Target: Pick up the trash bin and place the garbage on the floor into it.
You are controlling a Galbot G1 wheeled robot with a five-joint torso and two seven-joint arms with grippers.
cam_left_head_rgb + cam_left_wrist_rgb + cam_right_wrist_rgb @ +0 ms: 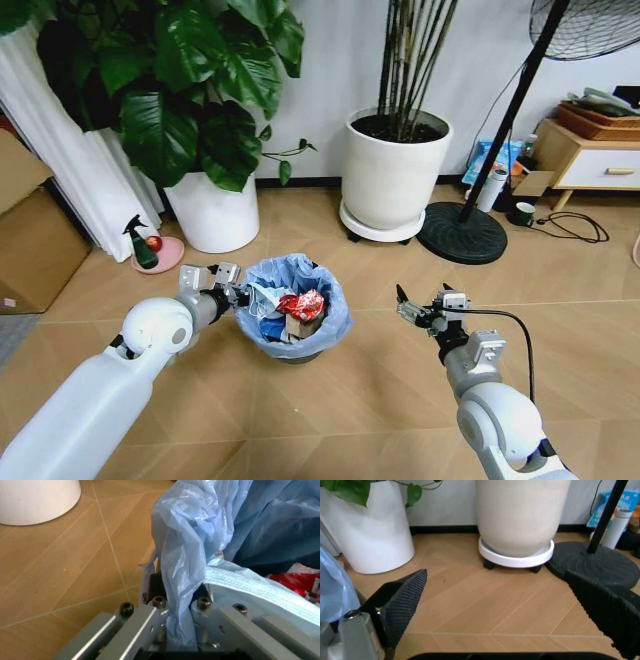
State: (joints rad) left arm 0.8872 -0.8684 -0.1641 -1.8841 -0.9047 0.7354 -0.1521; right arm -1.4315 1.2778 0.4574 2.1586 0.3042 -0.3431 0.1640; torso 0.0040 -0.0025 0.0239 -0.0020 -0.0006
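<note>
Bin (292,318) rim in left hand (236,293)

Bare floor (380,380) lies open between the trash bin (293,305) and the right gripper (420,308), whose jaws gape. Behind, two white pots (395,180) and a fan base (462,232) crowd the wall side.

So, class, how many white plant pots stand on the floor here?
2: one white plant pot behind the trash bin, under the big-leaved plant; the other farther right, on a wheeled base. Others may be hidden.
</note>
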